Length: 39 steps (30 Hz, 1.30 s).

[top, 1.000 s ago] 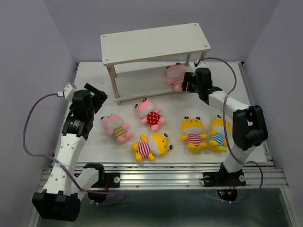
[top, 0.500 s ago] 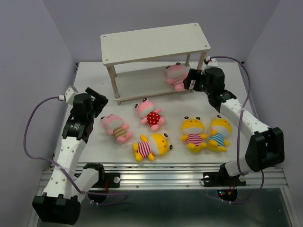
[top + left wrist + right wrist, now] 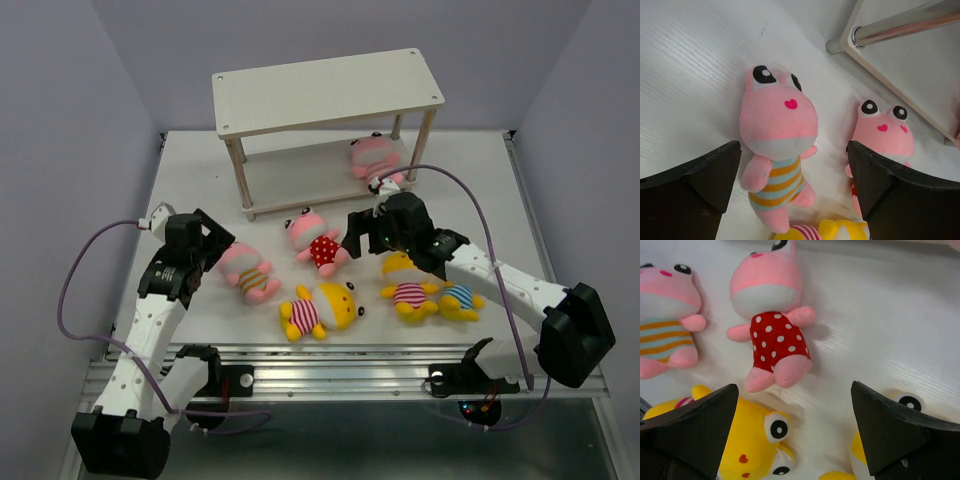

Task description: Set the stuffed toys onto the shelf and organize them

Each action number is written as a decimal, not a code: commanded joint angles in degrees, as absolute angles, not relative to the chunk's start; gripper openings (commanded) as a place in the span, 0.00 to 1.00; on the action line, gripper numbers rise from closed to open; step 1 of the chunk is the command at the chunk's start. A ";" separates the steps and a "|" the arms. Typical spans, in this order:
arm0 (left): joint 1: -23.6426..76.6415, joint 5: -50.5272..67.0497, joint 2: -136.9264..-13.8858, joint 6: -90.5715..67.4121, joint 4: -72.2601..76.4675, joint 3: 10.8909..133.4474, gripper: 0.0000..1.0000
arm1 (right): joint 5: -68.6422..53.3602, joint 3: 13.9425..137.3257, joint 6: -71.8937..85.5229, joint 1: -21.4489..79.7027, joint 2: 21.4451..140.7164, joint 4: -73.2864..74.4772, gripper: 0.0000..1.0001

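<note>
The wooden shelf (image 3: 325,90) stands at the back, with one pink toy (image 3: 373,155) lying on its lower board. On the table lie a pink striped toy (image 3: 245,268), a pink polka-dot toy (image 3: 316,240), a yellow striped toy (image 3: 322,308) and two more yellow toys (image 3: 408,285) (image 3: 462,297). My left gripper (image 3: 213,238) is open, just left of the pink striped toy (image 3: 777,130), which lies between its fingers in the left wrist view (image 3: 792,150). My right gripper (image 3: 365,232) is open and empty, hovering between the polka-dot toy (image 3: 772,325) and a yellow toy (image 3: 755,440).
A shelf leg (image 3: 900,25) stands beyond the pink toys. The white table (image 3: 190,170) has bare room at the left of the shelf. The right arm reaches over the two yellow toys at the right.
My right gripper has left the pink toy on the lower board and swung back and left over the table toys. My left gripper has moved closer to the pink striped toy.
</note>
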<state>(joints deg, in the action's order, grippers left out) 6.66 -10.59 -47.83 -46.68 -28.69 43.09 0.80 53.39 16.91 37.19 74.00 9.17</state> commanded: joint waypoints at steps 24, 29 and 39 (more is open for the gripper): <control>6.59 -13.36 -49.83 -42.89 -27.77 43.86 0.99 | -2.28 60.21 9.41 43.15 94.83 4.13 0.75; 6.59 -13.80 -49.92 -42.98 -27.77 43.77 0.99 | -2.20 59.42 9.84 43.15 94.57 4.66 0.65; 6.59 -13.89 -49.57 -42.89 -27.95 44.03 0.99 | -3.95 59.59 10.46 43.15 92.73 4.48 0.01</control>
<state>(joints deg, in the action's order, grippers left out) 6.66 -12.49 -49.89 -43.92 -28.69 43.07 -2.74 57.71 10.59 42.94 94.26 6.00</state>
